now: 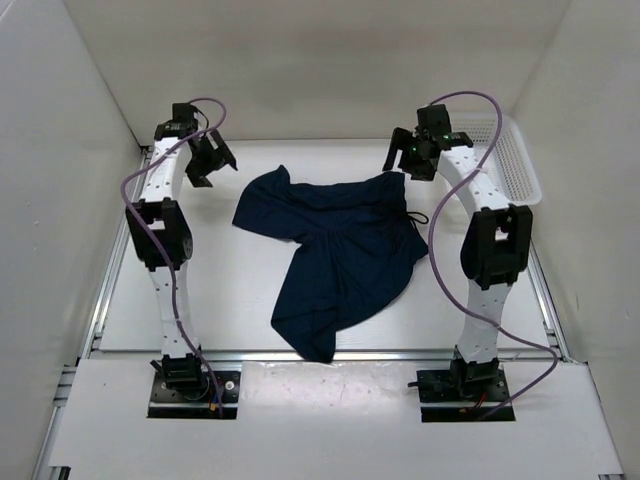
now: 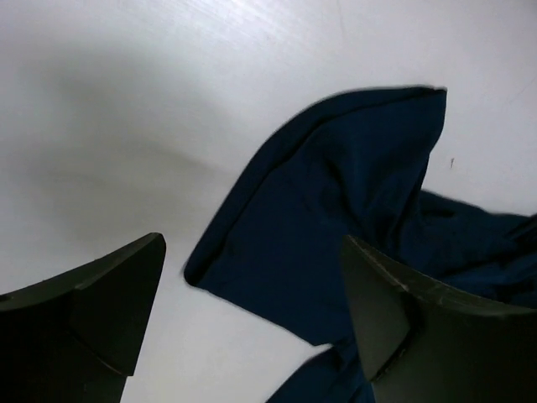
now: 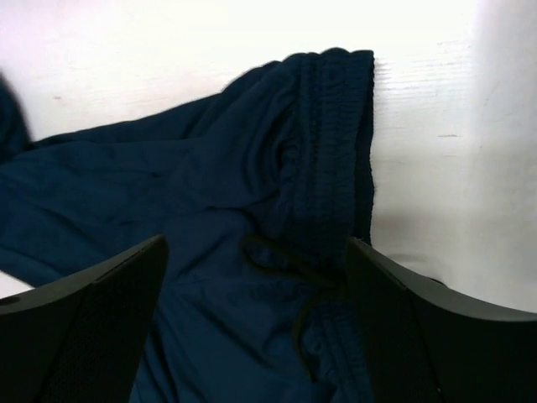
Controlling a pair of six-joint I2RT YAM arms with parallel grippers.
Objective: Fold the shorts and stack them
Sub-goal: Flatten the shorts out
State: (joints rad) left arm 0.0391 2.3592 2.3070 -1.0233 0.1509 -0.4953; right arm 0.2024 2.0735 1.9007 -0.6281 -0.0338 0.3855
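We see the shorts [image 1: 335, 255] lying rumpled and unfolded across the middle of the counter [image 1: 220, 300], one leg reaching toward the far left, the other down to the near edge. Our left end effector [image 1: 208, 165] hangs near the far-left corner, fingers spread wide and empty, close to that leg's hem. Our right end effector [image 1: 410, 155] is likewise wide open and empty above the gathered waistband [image 3: 331, 151] and drawstring [image 3: 285, 260], near the white basket [image 1: 515, 160] in the far-right corner.
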